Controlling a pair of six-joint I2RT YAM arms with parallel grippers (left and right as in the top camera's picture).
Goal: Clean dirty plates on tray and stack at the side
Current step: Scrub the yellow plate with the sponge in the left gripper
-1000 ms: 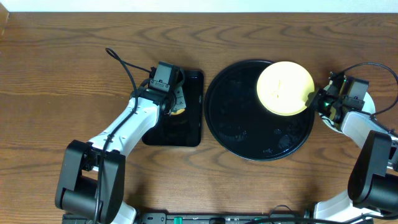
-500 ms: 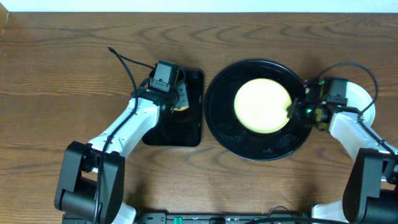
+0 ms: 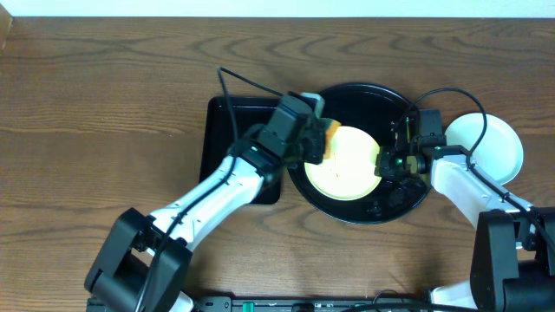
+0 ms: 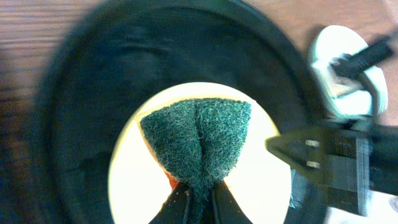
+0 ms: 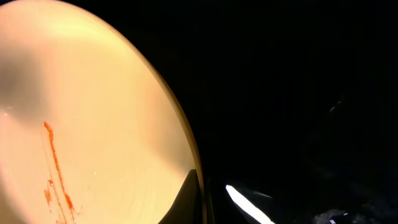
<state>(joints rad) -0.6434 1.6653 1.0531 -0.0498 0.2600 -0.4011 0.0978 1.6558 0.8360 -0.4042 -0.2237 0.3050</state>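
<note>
The pale yellow plate [image 3: 347,163] lies in the round black tray [image 3: 395,199]; it also shows in the left wrist view [image 4: 134,168] and, with reddish streaks, in the right wrist view [image 5: 81,124]. My left gripper [image 3: 319,143] is shut on a sponge with a green scouring face [image 4: 199,140] and holds it over the plate's left part. My right gripper [image 3: 388,162] is shut on the plate's right rim [image 5: 194,186]. A white plate [image 3: 490,146] lies on the table right of the tray, partly under my right arm.
The rectangular black sponge tray [image 3: 227,121] lies left of the round tray, partly under my left arm. The white plate also shows at the upper right of the left wrist view [image 4: 339,68]. Brown wooden table [image 3: 95,104] all around.
My left gripper lifted the sponge from the rectangular tray and carried it right, over the yellow plate. My right gripper drew the yellow plate left, from the tray's upper right toward its middle.
</note>
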